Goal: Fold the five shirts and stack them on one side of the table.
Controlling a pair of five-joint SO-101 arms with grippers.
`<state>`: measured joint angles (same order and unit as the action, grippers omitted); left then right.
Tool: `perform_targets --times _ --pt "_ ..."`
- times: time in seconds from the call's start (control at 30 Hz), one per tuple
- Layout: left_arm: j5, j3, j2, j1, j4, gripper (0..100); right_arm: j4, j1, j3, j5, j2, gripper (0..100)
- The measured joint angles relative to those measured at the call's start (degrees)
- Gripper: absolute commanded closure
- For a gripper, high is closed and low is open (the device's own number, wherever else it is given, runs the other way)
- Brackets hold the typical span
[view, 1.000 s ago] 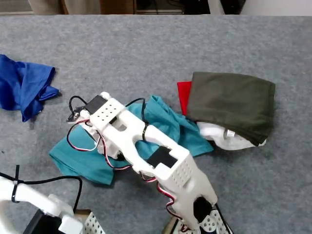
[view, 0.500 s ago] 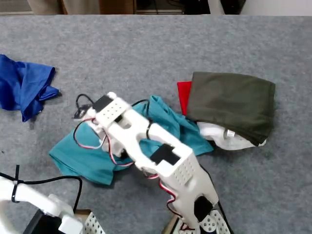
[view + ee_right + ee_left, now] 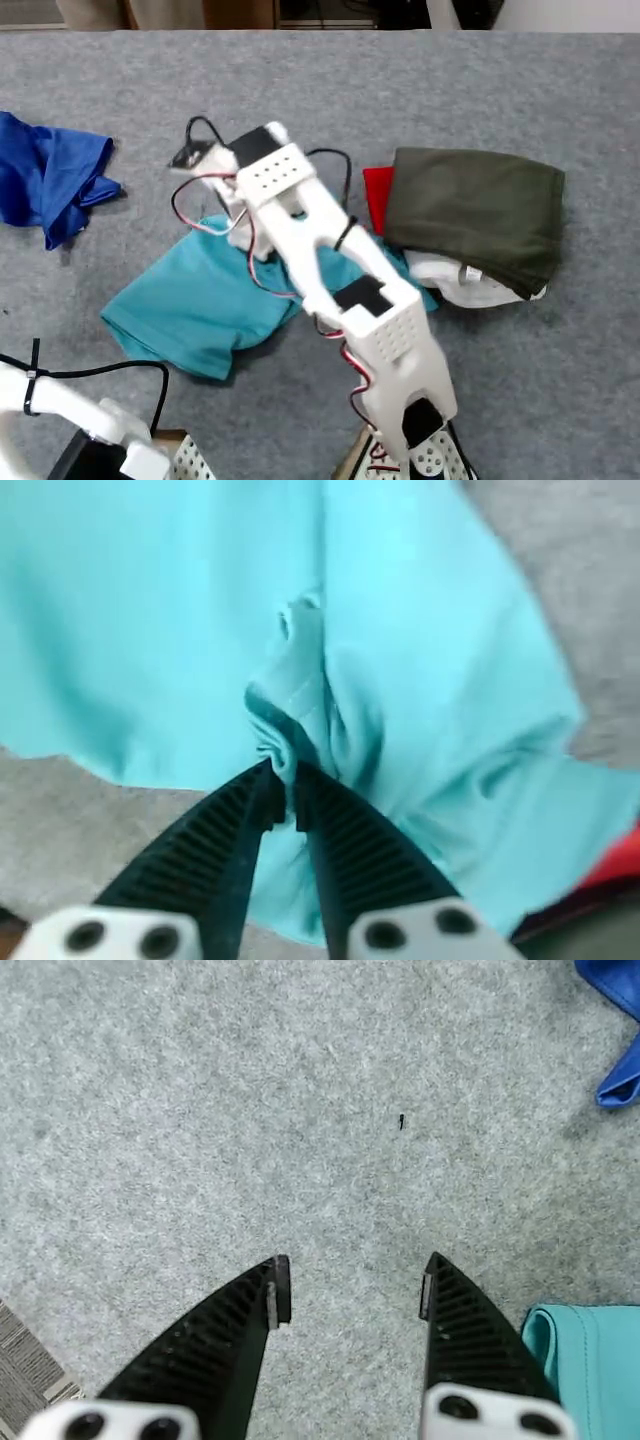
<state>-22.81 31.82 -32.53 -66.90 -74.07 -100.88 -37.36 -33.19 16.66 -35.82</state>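
Step in hand: opening out the teal shirt [image 3: 420, 630] so it can be folded, as I judge it. It is one of two shirts not yet on the stack.

Right hand [image 3: 287, 785]: pressed together on a small bunched ridge of teal cloth. The rest of the shirt spreads away beyond the fingertips and to both sides.

Right arm: stretched long from its base over the bench [image 3: 400, 90]. The wrist tips down above the shirt's edge farthest from that base, and the hand sits under it.

Left hand [image 3: 350, 1290]: spread wide with nothing in it, over bare bench. A teal corner lies just beside one finger, and the blue shirt [image 3: 615, 1020] lies well beyond the tips.

Stack: the olive shirt [image 3: 475, 210] lies folded over a red shirt [image 3: 377, 195] and a white shirt [image 3: 455, 280], off to the side of the right hand and close to the forearm.

How to do it well: you have a crumple, not a hem, so draw the cloth slowly and watch that it doesn't slip from the tips. Pull away from the stack, since the teal cloth touches it. Bring your left hand onto the near teal corner to pin it while the right hand spreads the shirt.
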Motion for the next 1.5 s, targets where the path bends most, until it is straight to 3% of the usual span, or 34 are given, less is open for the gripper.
perform_targets --times 0.3,0.47,0.67,0.93,1.13,1.37,1.5 --pt "0.0 -2.6 0.1 0.3 -4.4 78 -0.1 9.0 -6.1 0.4 0.0 99.7" --pt "0.0 -5.1 0.1 4.6 -9.9 78 -0.1 13.3 -14.3 0.4 0.0 99.7" --pt "0.0 -5.5 0.1 15.7 -19.2 78 -0.2 14.2 -20.2 2.3 0.0 99.6" --pt "-3.9 -1.8 -11.4 41.1 -25.7 78 3.1 17.8 -20.2 10.2 -0.1 99.6" --pt "-9.8 14.9 -28.0 61.5 -23.6 78 4.6 23.4 -20.2 11.6 -1.3 99.6" --pt "-10.1 28.7 -28.2 64.4 -7.9 78 2.7 30.1 -27.5 11.6 -1.2 99.5" --pt "-14.2 29.5 -21.8 66.1 -4.3 78 0.4 30.5 -31.3 11.6 -1.2 99.5"
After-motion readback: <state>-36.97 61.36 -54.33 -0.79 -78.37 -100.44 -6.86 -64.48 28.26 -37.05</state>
